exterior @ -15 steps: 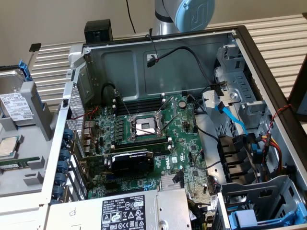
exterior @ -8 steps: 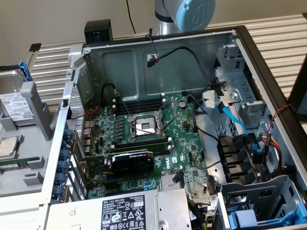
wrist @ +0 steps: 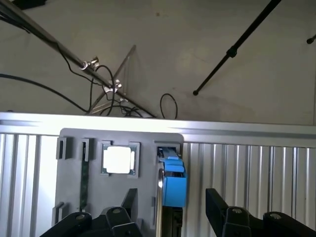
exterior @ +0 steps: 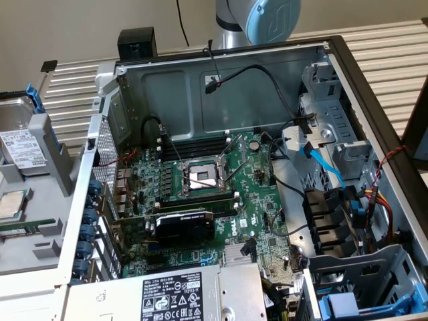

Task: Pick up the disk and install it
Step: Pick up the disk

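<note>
Gripper (wrist: 171, 195) fingers (wrist: 131, 205) stand apart in the wrist view, straddling the disk (wrist: 174, 183) without touching it. The disk sits edge-on in a slot at the holder's (wrist: 71, 182) edge. The exterior view adds the open case (exterior: 221, 87), with the arm (exterior: 267, 17) above its far wall.

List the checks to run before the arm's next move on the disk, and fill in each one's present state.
1. The hand is open and holds nothing: ok, its fingers stand wide apart.
2. The disk sits in the grey holder outside the case: ok.
3. The hand is lined up on the disk: ok, in the wrist view the blue carrier frame lies between the fingers.
4. Height of the fingers above the carrier frame: cannot tell.
5. The drive bay at the exterior view's lower right is free to take the disk: cannot tell; something blue lies in it.
</note>
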